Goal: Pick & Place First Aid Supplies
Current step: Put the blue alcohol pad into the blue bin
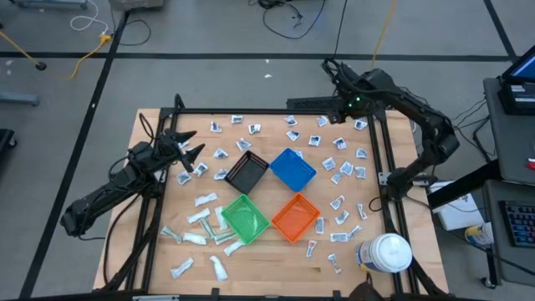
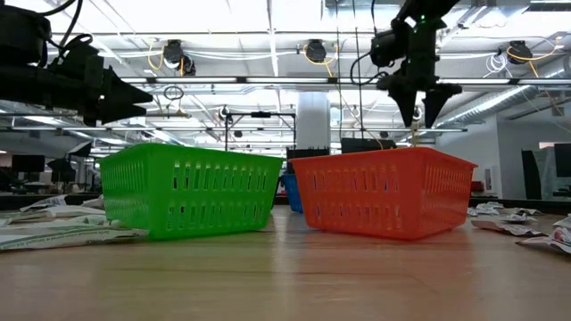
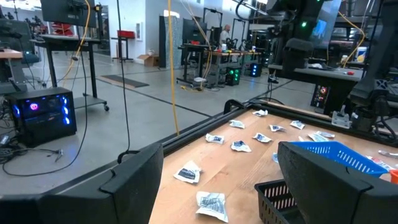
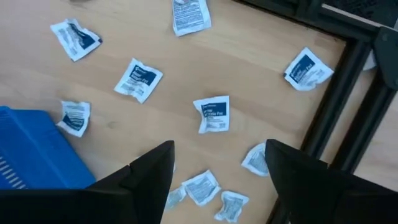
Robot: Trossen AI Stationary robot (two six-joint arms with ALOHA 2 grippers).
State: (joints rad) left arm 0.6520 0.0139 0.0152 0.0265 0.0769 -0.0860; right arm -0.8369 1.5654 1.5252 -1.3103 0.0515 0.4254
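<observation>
1. Four small square plastic bins sit clustered in the middle of the wooden counter (image 1: 150,125): a black mesh bin (image 1: 247,173), a blue bin (image 1: 292,169), a green slotted bin (image 1: 244,217) and an orange slotted bin (image 1: 296,217). I take the blue bin as my landmark.
2. The first aid supplies (image 1: 334,163), many small white and silvery flat packets, lie scattered all round the blue bin, with a thick band on its far side and more toward each arm. None can be seen inside any bin from above, so sorting looks barely begun.
3. The right gripper (image 4: 217,171) hangs above the packets on the far right of the blue bin, near the black frame rail (image 4: 339,87). Its fingers stand apart and empty, probably lined up to drop onto a packet.
4. The left gripper (image 3: 217,180) hovers left of the blue bin, beyond the black bin, fingers spread with nothing between them; it seems to be waiting.
5. A large white round jar (image 1: 386,252) stands near the counter's front right corner, well apart from the blue bin.
6. The high view alone shows the whole layout. The low view hides the packets behind the green and orange bins, yet shows both grippers raised clear of the counter. The right wrist view shows most clearly the printed labels on the packets below.
</observation>
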